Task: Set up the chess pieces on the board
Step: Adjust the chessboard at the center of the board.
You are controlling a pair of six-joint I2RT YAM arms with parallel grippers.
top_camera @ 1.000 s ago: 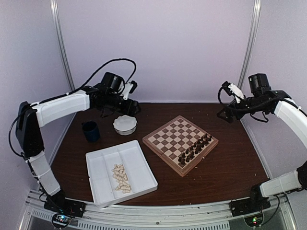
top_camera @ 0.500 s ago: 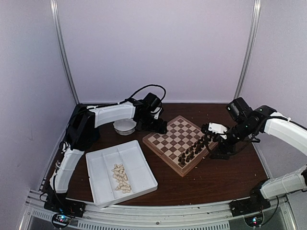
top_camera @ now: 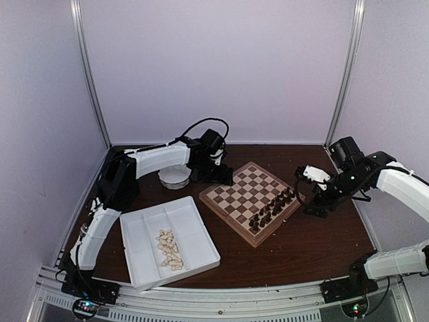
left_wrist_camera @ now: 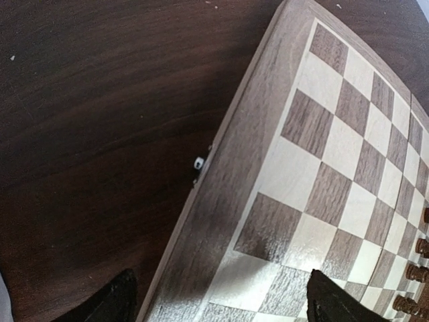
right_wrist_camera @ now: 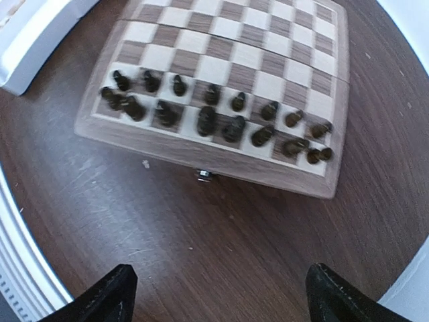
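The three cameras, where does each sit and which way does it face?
Top external: above, behind the bases, facing down over the table; left arm and right arm show.
Left wrist: on the left arm, looking down at the board; open left gripper shows.
Right wrist: on the right arm, facing the dark pieces; open right gripper shows.
Both wrist views share the board.

Board (top_camera: pixel 240 188) checked light tan and dark brown with pale wood rim, brown-black chess pieces (top_camera: pixel 271 210), cream chess pieces (top_camera: pixel 169 249), white tray (top_camera: pixel 196 229), white bowl (top_camera: pixel 174 177), dark reddish-brown bench (top_camera: pixel 301 245), pale lilac walls (top_camera: pixel 221 67)
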